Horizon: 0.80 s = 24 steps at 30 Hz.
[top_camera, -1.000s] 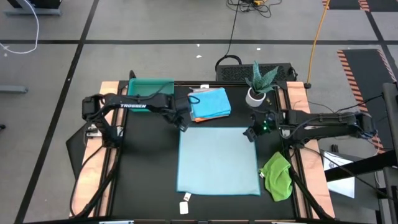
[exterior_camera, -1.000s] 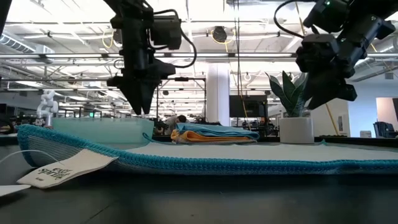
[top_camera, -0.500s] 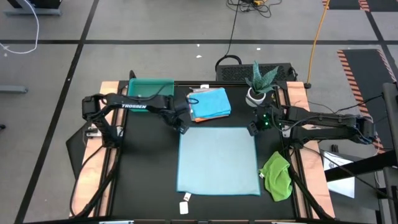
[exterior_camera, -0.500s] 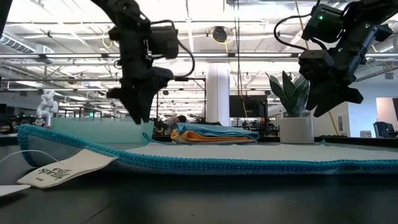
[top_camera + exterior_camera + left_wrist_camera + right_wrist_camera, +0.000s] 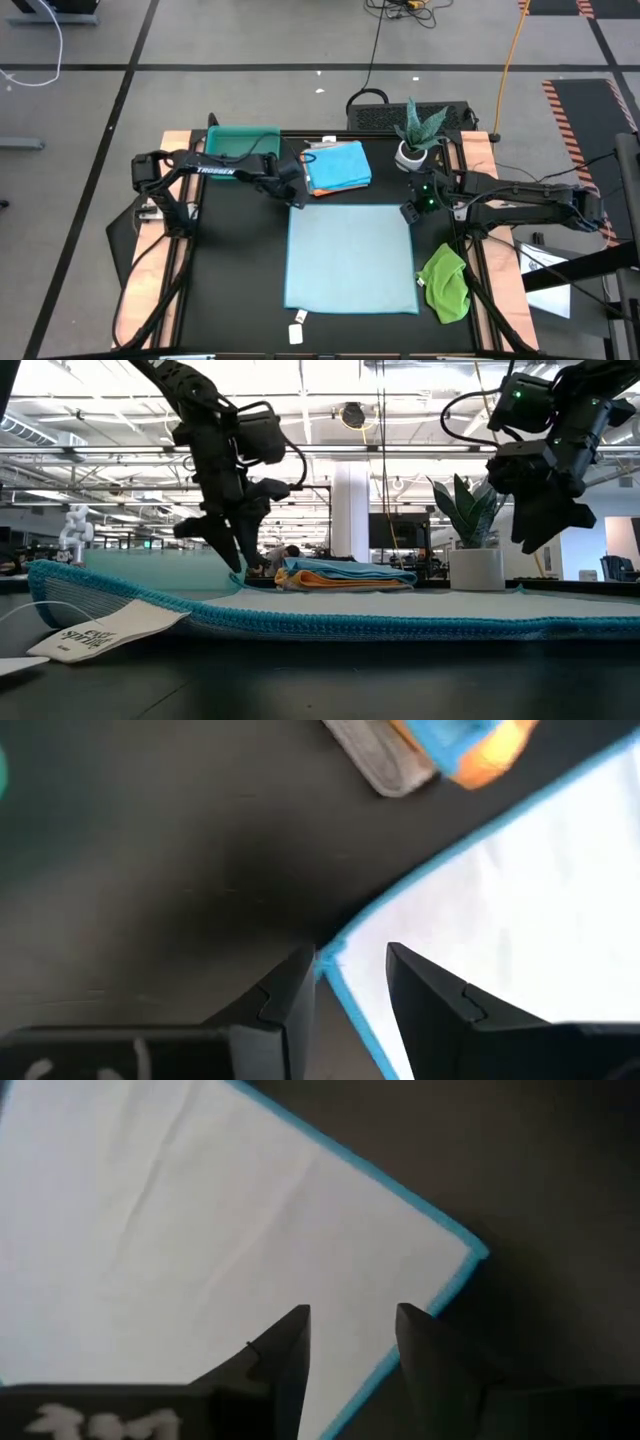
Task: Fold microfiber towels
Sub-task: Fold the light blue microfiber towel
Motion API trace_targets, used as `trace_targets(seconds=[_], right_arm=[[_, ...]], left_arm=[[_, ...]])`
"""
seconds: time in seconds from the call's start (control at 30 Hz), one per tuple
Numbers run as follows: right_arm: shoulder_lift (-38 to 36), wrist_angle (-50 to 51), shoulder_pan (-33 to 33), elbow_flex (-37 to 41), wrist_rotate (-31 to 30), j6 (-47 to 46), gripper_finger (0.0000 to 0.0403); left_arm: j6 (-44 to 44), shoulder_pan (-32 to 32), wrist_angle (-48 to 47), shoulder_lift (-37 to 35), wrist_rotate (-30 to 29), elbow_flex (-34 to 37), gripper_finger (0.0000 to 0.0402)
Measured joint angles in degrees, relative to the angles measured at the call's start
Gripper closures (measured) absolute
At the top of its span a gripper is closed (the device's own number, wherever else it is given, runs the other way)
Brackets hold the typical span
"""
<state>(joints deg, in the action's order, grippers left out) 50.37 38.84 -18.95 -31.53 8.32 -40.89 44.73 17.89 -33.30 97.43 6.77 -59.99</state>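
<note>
We see the pale blue square microfiber towel (image 5: 351, 256) lying flat on the black table (image 5: 235, 260). The left gripper (image 5: 295, 201) sits at its far left corner, fingers (image 5: 285, 1010) parted and straddling the corner, nothing clamped. The right gripper (image 5: 408, 213) hovers over the far right corner, also parted and empty. The rigid teal rectangular tray (image 5: 240, 141) behind shows no contents. Folded bright blue and orange towels (image 5: 338, 166) lie beside it; a crumpled green towel (image 5: 447, 283) lies right

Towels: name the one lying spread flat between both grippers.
The pale blue towel, open flat mid-table. The bright blue towel lies folded on a stack; the green towel lies crumpled by the table's right edge.
</note>
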Motion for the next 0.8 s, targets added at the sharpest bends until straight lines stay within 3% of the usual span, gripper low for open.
trace_targets(seconds=[0.2, 0.8], right_arm=[[0.52, 0.07, -2.25, 0.02, -4.05, -1.31, 0.0259], [9.3, -0.9, -7.77, 0.02, -0.57, 3.81, 0.0259]], left_arm=[[0.48, 0.84, -2.52, 0.0, -2.26, 0.0, 0.0272], [-0.48, 0.86, -0.86, 0.0, -1.87, 4.67, 0.0272]])
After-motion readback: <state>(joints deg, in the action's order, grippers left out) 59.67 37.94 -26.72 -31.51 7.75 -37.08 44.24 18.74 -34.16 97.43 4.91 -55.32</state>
